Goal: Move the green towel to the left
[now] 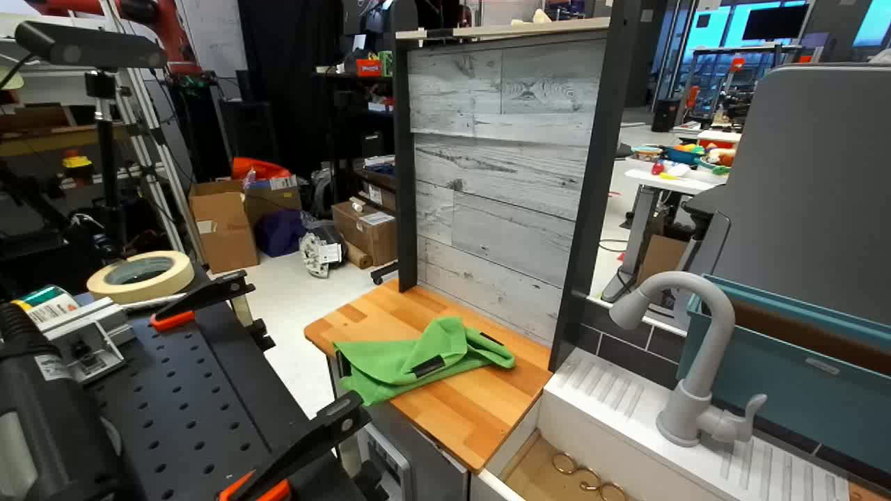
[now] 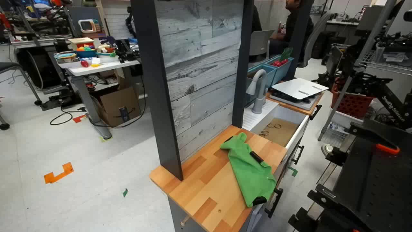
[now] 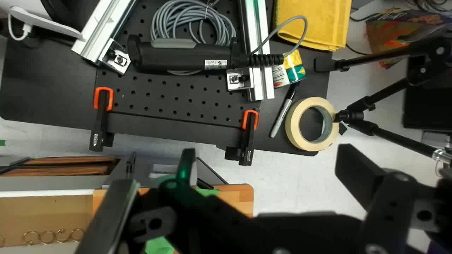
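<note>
The green towel lies crumpled on the wooden counter, with dark patches on it. One end hangs over the counter's edge in an exterior view. It also lies near the edge beside the drawer handles in an exterior view. In the wrist view only small parts of the towel show; the gripper hides the rest. My gripper is open and empty, its fingers wide apart, high above the counter and the floor. The gripper and arm are out of both exterior views.
A grey plank panel with dark posts stands along the counter's back. A sink with a grey faucet adjoins the counter. A black perforated bench faces it across a floor gap, with clamps and a tape roll.
</note>
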### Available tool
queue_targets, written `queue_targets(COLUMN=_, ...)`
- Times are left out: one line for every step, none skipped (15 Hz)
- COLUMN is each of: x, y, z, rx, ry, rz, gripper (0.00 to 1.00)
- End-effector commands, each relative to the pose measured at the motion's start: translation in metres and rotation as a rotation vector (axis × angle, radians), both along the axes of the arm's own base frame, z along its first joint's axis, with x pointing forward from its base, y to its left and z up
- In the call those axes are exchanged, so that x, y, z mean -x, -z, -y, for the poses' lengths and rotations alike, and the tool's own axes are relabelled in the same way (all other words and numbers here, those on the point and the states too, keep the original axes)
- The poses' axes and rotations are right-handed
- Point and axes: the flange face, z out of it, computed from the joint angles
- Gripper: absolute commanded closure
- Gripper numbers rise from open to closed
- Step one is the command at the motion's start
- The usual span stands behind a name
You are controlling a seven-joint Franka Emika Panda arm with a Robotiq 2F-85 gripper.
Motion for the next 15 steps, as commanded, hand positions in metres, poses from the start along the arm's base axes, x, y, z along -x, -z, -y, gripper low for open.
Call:
queue_targets(x=0.0, y=-0.001, z=0.0, rx=0.0, ry=0.0, rz=0.0, gripper=0.0)
queue_targets(x=0.0, y=-0.001, z=0.0, rx=0.0, ry=0.0, rz=0.0, gripper=0.0)
queue_targets(x=0.0, y=-0.001, z=0.0, rx=0.0, ry=0.0, rz=0.0, gripper=0.0)
queue_targets(x=0.0, y=-0.001, z=0.0, rx=0.0, ry=0.0, rz=0.0, gripper=0.0)
queue_targets(x=0.0, y=-0.001, z=0.0, rx=0.0, ry=0.0, rz=0.0, gripper=0.0)
queue_targets(x=0.0, y=-0.001, z=0.0, rx=0.0, ry=0.0, rz=0.0, gripper=0.0)
queue_targets(x=0.0, y=-0.001, z=0.0, rx=0.0, ry=0.0, rz=0.0, gripper=0.0)
queue_targets(x=-0.005, y=0.001, z=-0.001, rx=0.01, ry=0.041, rz=0.054, gripper=0.0)
queue_targets(x=-0.011, y=0.005, z=-0.002, rx=0.021, ry=0.063, rz=0.073, gripper=0.0)
queue_targets(x=-0.019, y=0.012, z=-0.003, rx=0.039, ry=0.083, rz=0.099, gripper=0.0)
queue_targets(x=-0.027, y=0.021, z=-0.004, rx=0.054, ry=0.097, rz=0.118, gripper=0.0)
queue_targets(x=-0.036, y=0.032, z=-0.006, rx=0.069, ry=0.104, rz=0.14, gripper=0.0)
queue_targets(x=-0.047, y=0.047, z=-0.008, rx=0.096, ry=0.121, rz=0.168, gripper=0.0)
queue_targets(x=-0.057, y=0.061, z=-0.011, rx=0.114, ry=0.128, rz=0.175, gripper=0.0)
queue_targets(x=-0.069, y=0.081, z=-0.014, rx=0.128, ry=0.152, rz=0.193, gripper=0.0)
